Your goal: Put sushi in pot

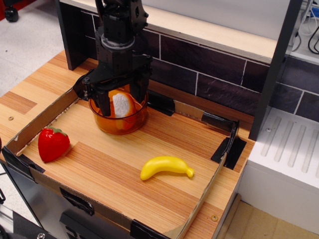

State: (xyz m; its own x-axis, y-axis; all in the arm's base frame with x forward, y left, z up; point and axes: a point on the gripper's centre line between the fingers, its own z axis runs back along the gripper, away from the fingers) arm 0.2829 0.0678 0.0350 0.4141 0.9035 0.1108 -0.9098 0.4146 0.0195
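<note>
The sushi (121, 105), white rice face toward the camera with an orange back, stands tilted inside the translucent orange pot (117, 125) at the back left of the cardboard tray. My black gripper (123, 101) hangs straight over the pot. Its two fingers (105, 103) reach down to the rim on either side of the sushi. The jaws are spread apart, with a gap on each side of the sushi. The lower part of the sushi is hidden by the pot wall.
A red strawberry (52, 143) lies at the tray's left and a yellow banana (166, 167) at its front middle. The low cardboard tray wall (37, 124) rings the wooden board. A dark tiled wall (209, 64) stands behind, and a white unit (284, 164) to the right.
</note>
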